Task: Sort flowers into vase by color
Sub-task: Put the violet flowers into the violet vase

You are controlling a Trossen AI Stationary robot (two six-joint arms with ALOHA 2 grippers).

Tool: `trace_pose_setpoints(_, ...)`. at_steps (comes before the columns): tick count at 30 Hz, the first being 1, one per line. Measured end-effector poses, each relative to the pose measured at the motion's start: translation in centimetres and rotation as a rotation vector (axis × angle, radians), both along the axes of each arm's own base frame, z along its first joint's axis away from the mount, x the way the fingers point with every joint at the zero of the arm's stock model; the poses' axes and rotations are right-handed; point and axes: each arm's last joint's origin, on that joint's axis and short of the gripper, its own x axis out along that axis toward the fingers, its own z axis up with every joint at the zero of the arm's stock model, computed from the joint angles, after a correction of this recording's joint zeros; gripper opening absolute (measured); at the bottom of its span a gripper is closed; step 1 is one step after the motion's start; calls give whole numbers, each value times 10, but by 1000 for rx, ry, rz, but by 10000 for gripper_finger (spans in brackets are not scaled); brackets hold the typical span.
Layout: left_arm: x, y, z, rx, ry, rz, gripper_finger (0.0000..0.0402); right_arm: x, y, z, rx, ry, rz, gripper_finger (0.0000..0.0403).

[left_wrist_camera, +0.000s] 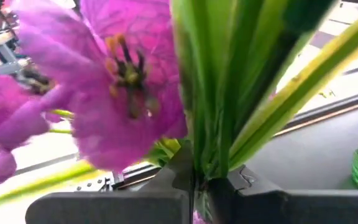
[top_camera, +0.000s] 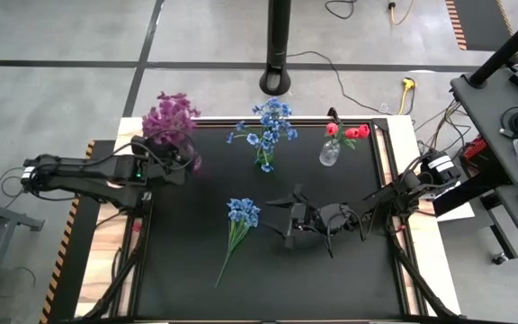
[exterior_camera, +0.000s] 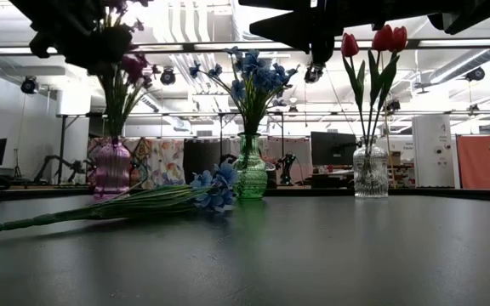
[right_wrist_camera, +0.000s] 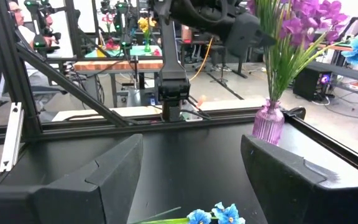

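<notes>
Purple-magenta flowers (top_camera: 169, 119) stand with their stems in a purple vase (exterior_camera: 111, 170) at the table's far left. My left gripper (left_wrist_camera: 197, 186) is shut on their green stems above the vase. Blue flowers (top_camera: 268, 130) stand in a green vase (exterior_camera: 249, 174), and red tulips (top_camera: 347, 131) in a clear vase (exterior_camera: 370, 174). One blue spray (top_camera: 235, 232) lies flat on the table, blooms toward the far side. My right gripper (top_camera: 277, 219) hovers open just right of its blooms (right_wrist_camera: 219, 214), touching nothing. My left gripper pinches the bundle of green stems (left_wrist_camera: 213, 149) of the purple flowers between its two fingers, above the vase neck and below the blooms. It comes level from the table's left, fingers across the stems. The stems stand upright, with their lower ends in the purple vase (right_wrist_camera: 269, 121).
The three vases stand in a row along the far edge of the black table top (top_camera: 331, 279). Raised rails border the table's left and right sides. The near half of the table holds only the lying spray's stem. A black pole base (top_camera: 277, 81) stands beyond the far edge.
</notes>
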Motion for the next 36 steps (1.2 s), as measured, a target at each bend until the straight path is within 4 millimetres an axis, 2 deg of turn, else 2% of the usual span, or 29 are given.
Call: trace_pose_setpoints(36,1,11,-3,-77,25,11,3,0,0,-1,-3,7,0,265)
